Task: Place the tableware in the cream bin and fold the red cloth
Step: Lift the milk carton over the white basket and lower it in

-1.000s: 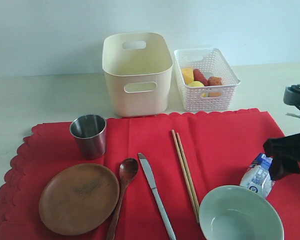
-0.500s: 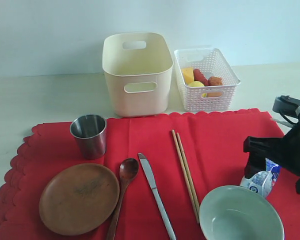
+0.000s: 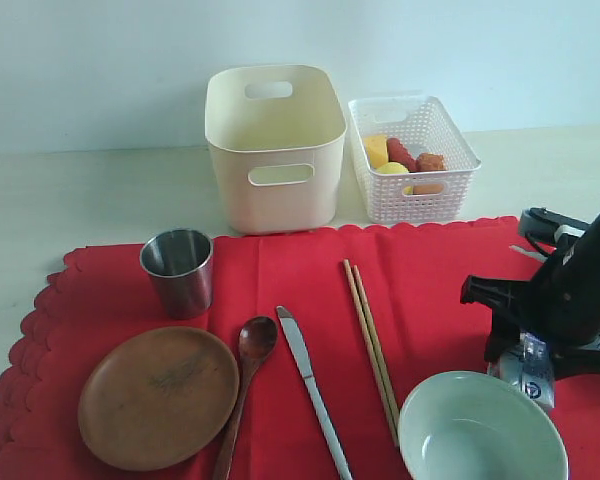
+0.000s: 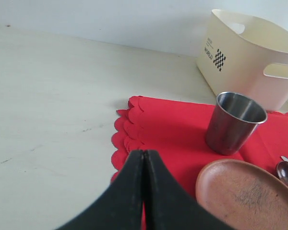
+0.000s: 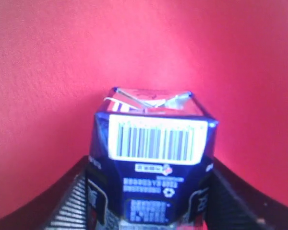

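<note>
Red cloth (image 3: 430, 290): bright, scalloped edges, spread flat on the pale table (image 3: 80, 200), just in front of the cream bin (image 3: 275, 150).
Cream bin: tall smooth tub, oval handle cutouts, upright.
Tableware, all on the cloth:
- steel cup (image 3: 178, 270), upright, back left
- round brown wooden plate (image 3: 158, 396), front left
- brown wooden spoon (image 3: 248, 365), just beside the plate
- silver table knife (image 3: 310, 385)
- 2 wooden chopsticks (image 3: 370, 345), side by side
- pale green bowl (image 3: 480, 430), front right

Right gripper (image 3: 525, 355): fingers against both sides of a blue milk carton (image 5: 156, 143) beside the bowl.
Left gripper (image 4: 144, 167): fingers pressed together, empty, by the cloth's left edge.
</note>
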`<state>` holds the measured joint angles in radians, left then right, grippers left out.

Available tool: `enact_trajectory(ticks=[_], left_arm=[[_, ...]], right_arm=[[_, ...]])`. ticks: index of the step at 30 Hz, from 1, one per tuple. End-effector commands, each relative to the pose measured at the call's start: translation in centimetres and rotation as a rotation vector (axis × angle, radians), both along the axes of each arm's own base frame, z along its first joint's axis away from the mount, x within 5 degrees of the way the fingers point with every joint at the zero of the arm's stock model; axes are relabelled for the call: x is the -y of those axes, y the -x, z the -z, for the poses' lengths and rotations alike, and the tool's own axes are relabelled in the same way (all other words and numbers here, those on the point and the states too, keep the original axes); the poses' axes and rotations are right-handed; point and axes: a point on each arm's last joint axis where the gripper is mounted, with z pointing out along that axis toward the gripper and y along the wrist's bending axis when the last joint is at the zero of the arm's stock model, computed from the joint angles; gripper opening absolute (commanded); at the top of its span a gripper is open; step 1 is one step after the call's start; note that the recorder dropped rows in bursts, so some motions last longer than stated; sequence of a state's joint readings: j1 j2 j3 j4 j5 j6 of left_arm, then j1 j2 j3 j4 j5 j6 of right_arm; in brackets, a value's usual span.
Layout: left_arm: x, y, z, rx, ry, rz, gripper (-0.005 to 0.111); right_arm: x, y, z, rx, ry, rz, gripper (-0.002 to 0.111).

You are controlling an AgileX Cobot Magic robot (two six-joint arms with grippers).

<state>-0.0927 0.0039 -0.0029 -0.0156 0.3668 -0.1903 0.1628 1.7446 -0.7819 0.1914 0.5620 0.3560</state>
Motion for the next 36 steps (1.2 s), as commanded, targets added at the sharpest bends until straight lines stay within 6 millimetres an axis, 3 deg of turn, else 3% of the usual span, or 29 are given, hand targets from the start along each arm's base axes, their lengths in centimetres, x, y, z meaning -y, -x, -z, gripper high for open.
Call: enact_trajectory(ticks=[1,5,18,21,30,36], left_arm=[[0.0,0.0,0.0,0.009,0.003,-0.001,0.0],[0.0,0.0,0.0,0.009,0.003,-0.001,0.0],[0.0,0.0,0.0,0.009,0.003,-0.001,0.0],[0.0,0.0,0.0,0.009,0.003,-0.001,0.0],[0.0,0.0,0.0,0.009,0.003,-0.001,0.0],[0.0,0.0,0.0,0.009,0.003,-0.001,0.0]], right_arm=[[0.0,-0.9,0.1,0.089,0.011,-0.042,0.0],[0.0,-1.5,-0.7,0.182,0.017,-0.073,0.0],[0.2,-1.9,-7.7,0.581,0.069,-0.225,0.0],[0.2,-2.1,-8.9,0.671,0.054,-0.181,0.0],[0.3,-4.1,-11.2,0.921,0.09,-0.151,0.0],[-0.3,-6.9,-13.2,0.918,0.092,-0.193,0.0]])
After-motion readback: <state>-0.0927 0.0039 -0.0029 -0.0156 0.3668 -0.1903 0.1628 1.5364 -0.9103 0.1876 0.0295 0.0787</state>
